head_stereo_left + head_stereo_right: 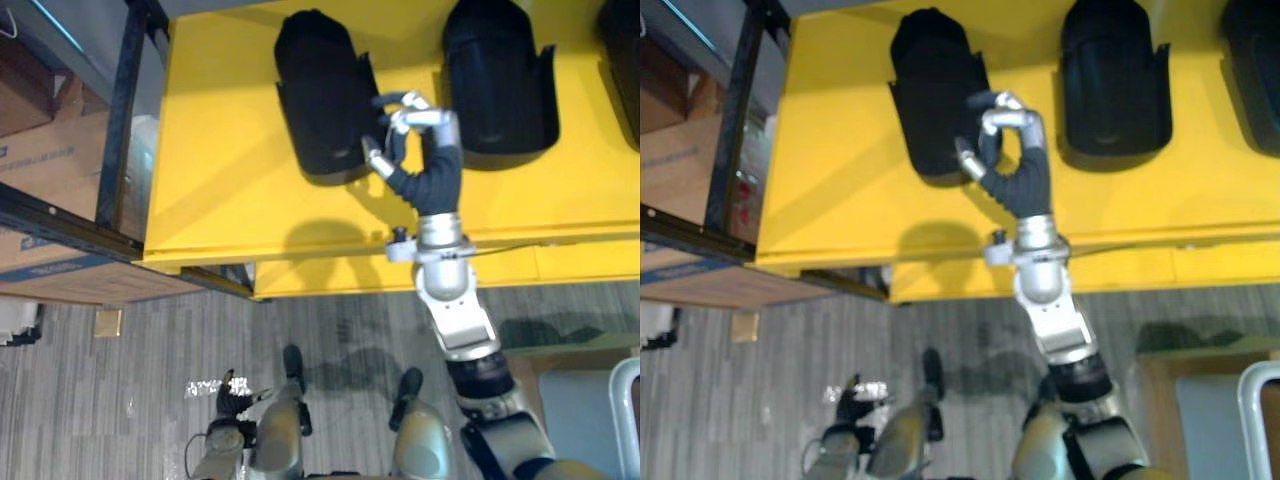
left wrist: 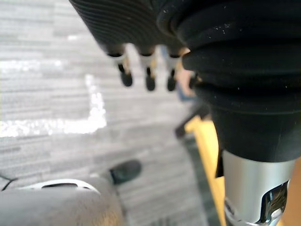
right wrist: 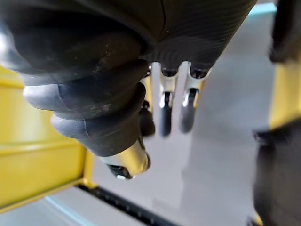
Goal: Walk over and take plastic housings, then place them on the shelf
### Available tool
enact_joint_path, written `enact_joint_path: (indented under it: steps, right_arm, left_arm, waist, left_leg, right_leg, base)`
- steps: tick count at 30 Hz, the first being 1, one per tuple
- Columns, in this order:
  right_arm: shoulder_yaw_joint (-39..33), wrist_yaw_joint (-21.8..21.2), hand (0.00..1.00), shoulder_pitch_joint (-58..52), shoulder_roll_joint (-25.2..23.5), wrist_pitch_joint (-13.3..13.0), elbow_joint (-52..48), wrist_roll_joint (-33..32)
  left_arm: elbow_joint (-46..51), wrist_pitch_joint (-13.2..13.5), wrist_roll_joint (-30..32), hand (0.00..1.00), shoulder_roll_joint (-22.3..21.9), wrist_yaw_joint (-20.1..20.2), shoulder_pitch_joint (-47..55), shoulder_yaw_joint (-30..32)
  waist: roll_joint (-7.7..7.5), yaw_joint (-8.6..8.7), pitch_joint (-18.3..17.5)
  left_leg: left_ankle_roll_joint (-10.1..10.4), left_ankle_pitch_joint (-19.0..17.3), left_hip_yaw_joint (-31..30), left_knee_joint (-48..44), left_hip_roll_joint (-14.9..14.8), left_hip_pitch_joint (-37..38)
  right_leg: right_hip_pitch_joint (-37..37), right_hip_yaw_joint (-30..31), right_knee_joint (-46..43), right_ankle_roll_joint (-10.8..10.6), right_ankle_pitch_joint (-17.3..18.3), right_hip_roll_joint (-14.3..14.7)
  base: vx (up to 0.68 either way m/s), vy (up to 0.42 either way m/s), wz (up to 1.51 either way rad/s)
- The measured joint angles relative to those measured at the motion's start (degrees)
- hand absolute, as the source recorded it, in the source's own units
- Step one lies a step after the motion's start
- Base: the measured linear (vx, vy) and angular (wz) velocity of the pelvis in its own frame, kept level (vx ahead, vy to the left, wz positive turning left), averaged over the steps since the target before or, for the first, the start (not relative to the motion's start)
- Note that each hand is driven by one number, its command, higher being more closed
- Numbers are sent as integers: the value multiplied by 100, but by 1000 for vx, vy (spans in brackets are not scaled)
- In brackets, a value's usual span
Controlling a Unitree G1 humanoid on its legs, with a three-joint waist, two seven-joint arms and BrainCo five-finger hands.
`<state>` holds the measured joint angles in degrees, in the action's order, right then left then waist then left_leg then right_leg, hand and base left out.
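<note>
A yellow worktop (image 1: 230, 150) spreads under and around the right hand (image 1: 425, 165). Well off to that hand's left, cardboard boxes (image 1: 40, 100) sit by a black metal frame (image 1: 122, 110). Nearer the robot than the hand lies grey plank floor (image 1: 150, 380), with a small brown square (image 1: 107, 322) on it.

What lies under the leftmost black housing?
The leftmost housing rests on the yellow surface, which shows around it. The patch directly beneath is covered, so anything there cannot be seen.

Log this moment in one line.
right hand: at left housing on yellow table, grip unclear | left hand: low, open, idle
</note>
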<state>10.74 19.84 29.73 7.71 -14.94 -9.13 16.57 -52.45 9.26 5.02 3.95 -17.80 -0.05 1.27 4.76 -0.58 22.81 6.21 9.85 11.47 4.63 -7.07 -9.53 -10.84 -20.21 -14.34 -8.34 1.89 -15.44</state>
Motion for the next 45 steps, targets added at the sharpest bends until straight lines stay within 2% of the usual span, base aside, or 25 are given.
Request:
enact_joint_path:
  steps: [5,12,24,26,30,34,40,45]
  right_arm:
    - [-34,45,0,-14,-98,46,-32,-5]
    - [-182,208,0,-21,-280,405,302,-193]
    - [-572,476,0,-27,-392,713,1026,-622]
    - [-543,334,0,-23,-392,715,1036,-913]
    - [-475,-260,0,-44,-378,704,1397,-1834]
    - [-224,-642,0,-75,-256,648,1456,-2287]
    - [-25,-954,0,-110,-203,634,1485,-2537]
    - [50,-1011,0,-137,-165,627,1497,-2540]
  left_arm:
    - [4,-61,-4,0,2,-6,0,-32]
    - [5,-69,-9,0,2,-9,0,-38]
    - [11,-181,-8,0,10,-110,0,-207]
    - [12,-183,-7,0,9,-114,0,-208]
    - [12,-185,-6,0,9,-83,0,-200]
    - [8,-184,-5,0,10,-9,0,-194]
    - [-9,-182,-4,0,11,55,0,-191]
    - [-47,-181,-5,0,5,71,7,-196]
  waist:
    - [0,17,0]
    - [0,17,-1]
    - [51,7,-51]
    - [49,7,-52]
    - [47,7,-54]
    - [40,8,-70]
    - [20,3,-134]
    - [-23,-4,-247]
  left_leg:
    - [6,-4,11,0,-45,9]
    - [8,-5,12,1,-41,6]
    - [8,-6,1,3,-37,-29]
    - [8,-6,0,3,-37,-28]
    - [8,-6,-2,4,-38,-27]
    - [12,-9,0,29,-41,-25]
    - [14,-10,4,31,-41,-26]
    - [25,-18,8,32,-47,-21]
  right_leg:
    - [2,7,11,3,-2,47]
    - [12,5,30,2,-5,46]
    - [16,-13,91,-3,-29,55]
    - [18,-14,91,-3,-28,55]
    - [23,-16,90,-3,-28,55]
    - [23,-16,91,-4,-28,56]
    - [22,-17,95,-4,-29,54]
    - [23,-17,96,-4,-29,57]
  base:
    - [6,-14,-2]
    - [0,0,0]
    - [0,0,0]
    - [0,0,0]
    - [0,0,0]
    - [0,0,0]
    - [0,0,0]
    - [0,0,0]
